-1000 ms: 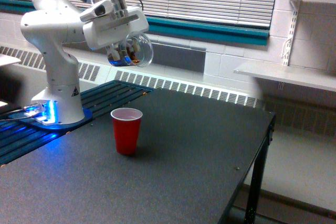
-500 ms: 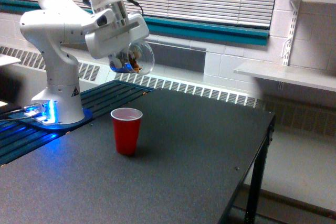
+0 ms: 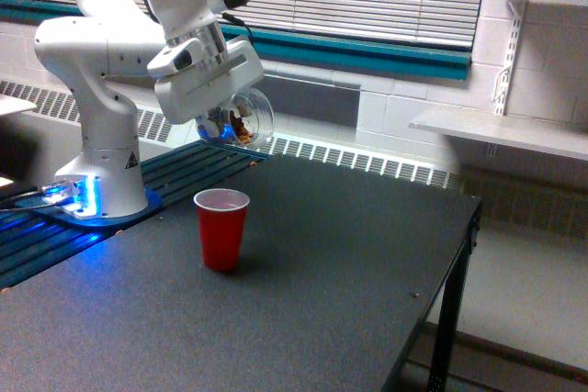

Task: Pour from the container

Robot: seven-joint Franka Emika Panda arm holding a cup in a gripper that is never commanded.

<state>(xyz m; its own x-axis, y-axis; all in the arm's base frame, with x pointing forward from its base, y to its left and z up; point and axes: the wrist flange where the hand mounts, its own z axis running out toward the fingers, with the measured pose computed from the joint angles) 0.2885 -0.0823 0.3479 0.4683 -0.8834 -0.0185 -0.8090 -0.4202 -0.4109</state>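
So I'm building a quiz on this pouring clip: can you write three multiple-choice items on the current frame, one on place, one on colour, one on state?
1. Where is the clear container relative to the red cup?
A. Inside it
B. Held in the air above it
C. Lying on the table beside it

2. What colour is the cup's inside?
A. White
B. Black
C. Green

3. How is the container held?
A. Upright
B. Tipped on its side
C. Fully upside down

Answers:
1. B: the gripper holds it well above the cup, which stands on the table.
2. A: the inside looks white within the red wall.
3. B: its round mouth faces sideways, brown bits still inside.
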